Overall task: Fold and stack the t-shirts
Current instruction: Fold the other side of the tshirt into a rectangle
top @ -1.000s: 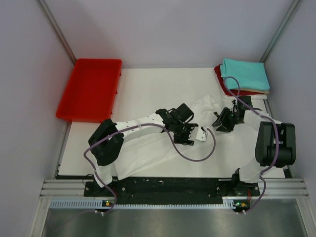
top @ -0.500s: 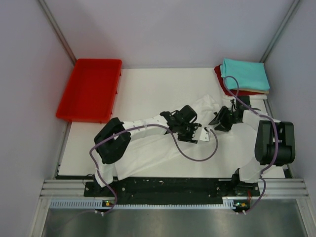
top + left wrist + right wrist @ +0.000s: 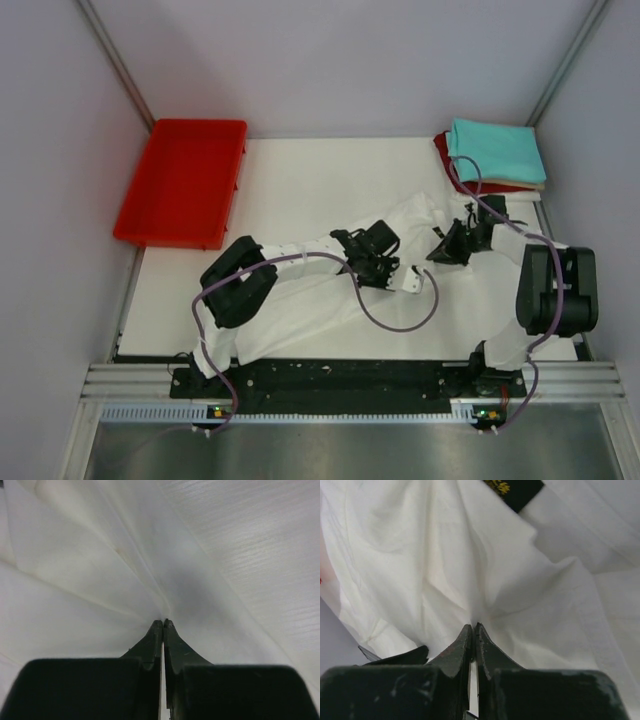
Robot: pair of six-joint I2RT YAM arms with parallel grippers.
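The white t-shirt (image 3: 300,312) lies loosely spread over the middle of the table (image 3: 330,170), running from the near left up toward the far right, rumpled and not yet folded. Its dark neck label (image 3: 517,489) shows at the top of the right wrist view, so I judge that arm is working near the collar end.

The cloth is thin, light and limp. It creases wherever it is pulled and carries no shape of its own, so it should drape and drag instead of lifting flat. I would take it at a hem, shoulder seam or collar edge, where the doubled cloth gives a firmer bite, and keep both holds level so the panel does not sag between them.

The left end effector (image 3: 163,622) has its jaws pressed together on a pinch of the white cloth, with creases fanning out from the tips. The right end effector (image 3: 472,626) is likewise closed on a gathered fold of the same shirt. From above, the two sit near each other over the shirt's far right part.

Beyond them, at the far right corner, the finished stack waits: the teal t-shirt (image 3: 497,150) on top and a dark red t-shirt (image 3: 443,150) showing beneath. The red tray (image 3: 180,180) sits at the far left, well apart.
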